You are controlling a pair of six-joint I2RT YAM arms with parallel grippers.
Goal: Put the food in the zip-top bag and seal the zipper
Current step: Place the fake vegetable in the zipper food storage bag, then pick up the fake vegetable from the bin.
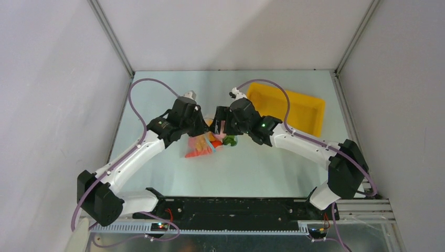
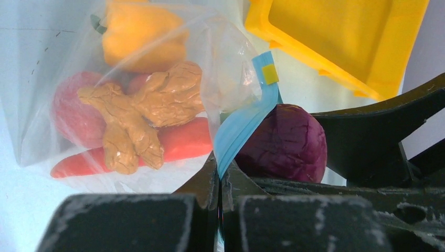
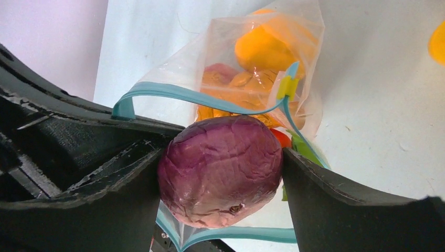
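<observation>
Pinching zipper (image 2: 242, 125), left gripper (image 2: 220, 181) — purple onion (image 3: 218, 181) in right gripper (image 3: 221, 157) beside; tray (image 2: 336, 37) beyond.

From my seat I make out a yellow tray (image 1: 300, 109) lying flat on the pale green table (image 1: 252, 173), near the jaws, to their right and a little beyond. On the left wrist feed its rim (image 2: 315, 60) runs across the upper right, past the jaws. Grey walls (image 1: 52, 79) and metal corner posts (image 1: 113, 37) box the table in.

I see a pale green tabletop (image 1: 273, 173) closed in by plain white walls (image 1: 231, 31). Thin metal posts (image 1: 111, 38) stand in both back corners.
</observation>
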